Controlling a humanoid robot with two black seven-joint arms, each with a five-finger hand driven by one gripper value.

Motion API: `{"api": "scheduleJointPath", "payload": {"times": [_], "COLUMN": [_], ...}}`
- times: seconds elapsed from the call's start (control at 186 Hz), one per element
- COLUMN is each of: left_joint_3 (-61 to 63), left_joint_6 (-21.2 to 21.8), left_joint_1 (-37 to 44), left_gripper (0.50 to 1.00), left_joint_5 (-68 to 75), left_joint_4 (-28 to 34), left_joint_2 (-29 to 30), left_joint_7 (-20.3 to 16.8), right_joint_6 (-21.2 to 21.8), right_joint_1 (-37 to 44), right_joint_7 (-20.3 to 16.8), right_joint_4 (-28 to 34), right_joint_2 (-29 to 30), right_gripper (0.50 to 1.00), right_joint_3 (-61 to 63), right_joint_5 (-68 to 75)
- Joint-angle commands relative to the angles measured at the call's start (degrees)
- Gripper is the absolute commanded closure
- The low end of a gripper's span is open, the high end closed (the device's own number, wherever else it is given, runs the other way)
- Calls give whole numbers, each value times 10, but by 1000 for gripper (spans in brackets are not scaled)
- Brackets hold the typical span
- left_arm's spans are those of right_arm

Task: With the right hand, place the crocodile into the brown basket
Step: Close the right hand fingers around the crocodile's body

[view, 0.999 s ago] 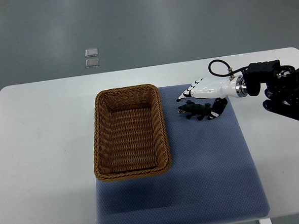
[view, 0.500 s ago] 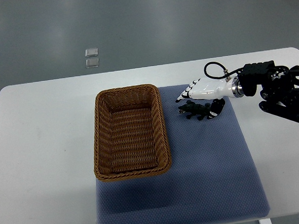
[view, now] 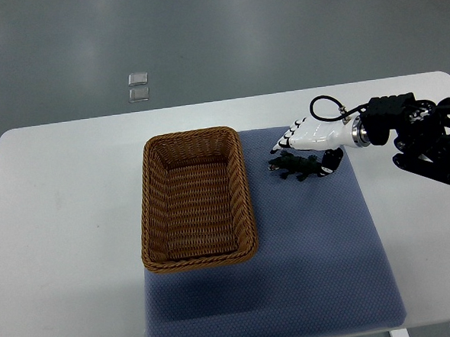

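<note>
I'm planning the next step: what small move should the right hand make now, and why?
Probably close the fingers on the crocodile: it lies ungrasped on the blue mat, close beside the open right hand, next to the empty basket.

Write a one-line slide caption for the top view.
Robot's right hand poised over the crocodile on the blue mat, beside the empty brown basket.

You have one camera. It looks down steeply onto the white table (view: 60, 224). It sits far enough back that you see nearly the whole tabletop, with the blue mat (view: 322, 254) and brown basket (view: 196, 197), and grey floor (view: 201, 32) beyond the far edge. The right arm (view: 422, 137) enters from your right edge.
</note>
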Motion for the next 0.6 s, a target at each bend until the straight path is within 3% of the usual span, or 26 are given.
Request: {"api": "scheduleJointPath", "payload": {"times": [0.0, 0.596], "left_joint_3": [0, 0], "left_joint_6": [1, 0], "left_joint_1": [0, 0], "left_gripper": [500, 500], "left_joint_5": [0, 0], "left_joint_4": [0, 0], "left_joint_2": [0, 0], "left_joint_7": [0, 0], "right_joint_6": [0, 0], "right_joint_1": [0, 0], "right_joint_7": [0, -13], "right_joint_4": [-1, -9], "right_joint_2": [1, 12], "right_gripper": [572, 579], "right_joint_3": [-2, -20], "right_joint_5": [0, 0]}}
